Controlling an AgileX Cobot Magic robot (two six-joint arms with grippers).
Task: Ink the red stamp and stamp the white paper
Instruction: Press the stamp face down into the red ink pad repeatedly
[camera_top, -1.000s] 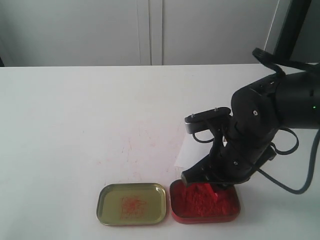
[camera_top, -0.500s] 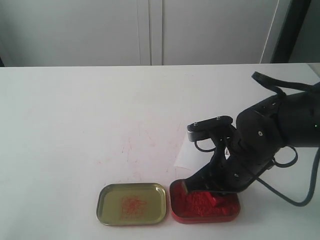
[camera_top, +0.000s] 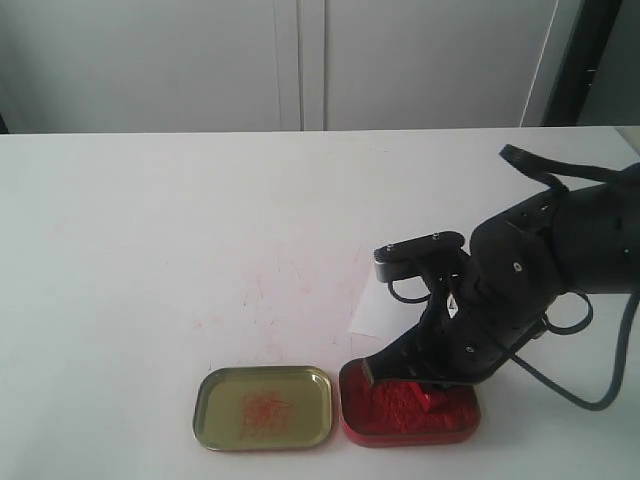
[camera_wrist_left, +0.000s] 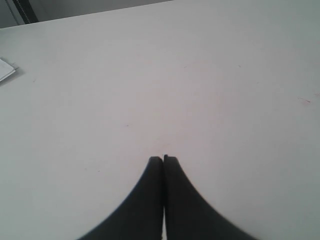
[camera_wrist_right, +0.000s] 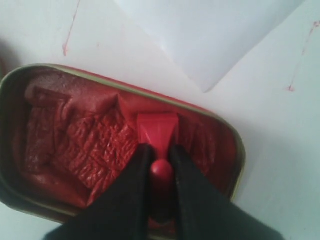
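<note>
right jaws clenched on the knob of the red stamp, whose flat base sits just beyond the 2 tips, down in the paste of the ink tin. the white paper lies on the counter just past the tin, ahead of the tips. left jaws closed, tips together, holding nothing. for even inking, the base is best pressed flat rather than on an edge, then lifted straight up without twisting.
</note>
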